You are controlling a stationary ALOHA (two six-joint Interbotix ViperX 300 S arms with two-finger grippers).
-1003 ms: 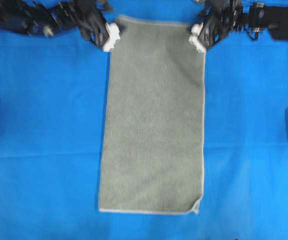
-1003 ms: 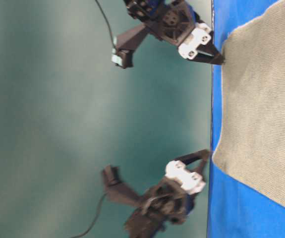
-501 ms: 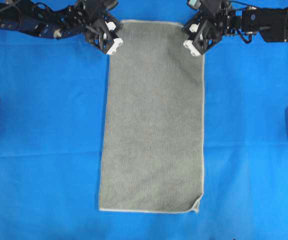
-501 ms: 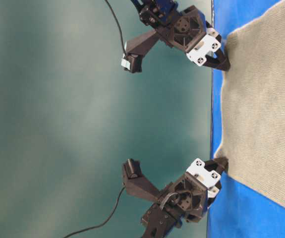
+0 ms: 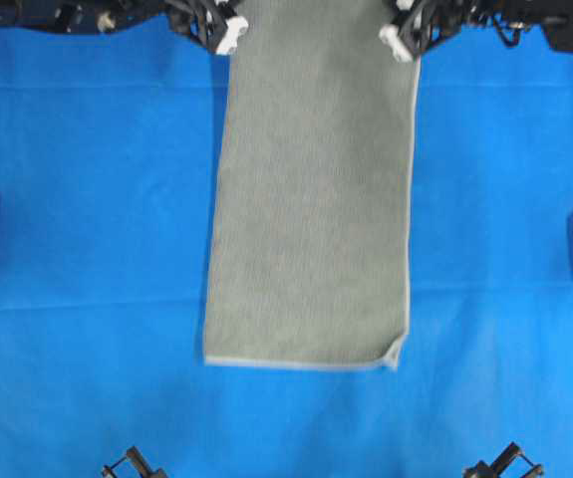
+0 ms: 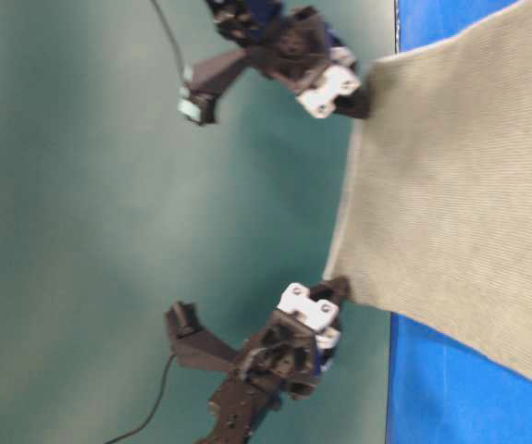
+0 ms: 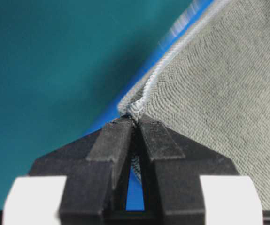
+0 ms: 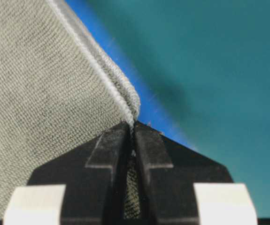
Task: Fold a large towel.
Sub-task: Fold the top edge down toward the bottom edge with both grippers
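towel (image 5: 311, 199) lying lengthwise on cloth (image 5: 87, 199), far corners lifted, between two arms

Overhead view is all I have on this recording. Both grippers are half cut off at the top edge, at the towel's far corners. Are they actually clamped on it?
Observer: Yes. The left wrist view shows the left gripper shut on the towel, its hemmed corner pinched between the tips.
Operator: And the right one?
Observer: Same. The right gripper is shut on the other hemmed corner.
Operator: Is that end off the table?
Observer: In the table-level view the gripped edge hangs clear of the blue cloth.
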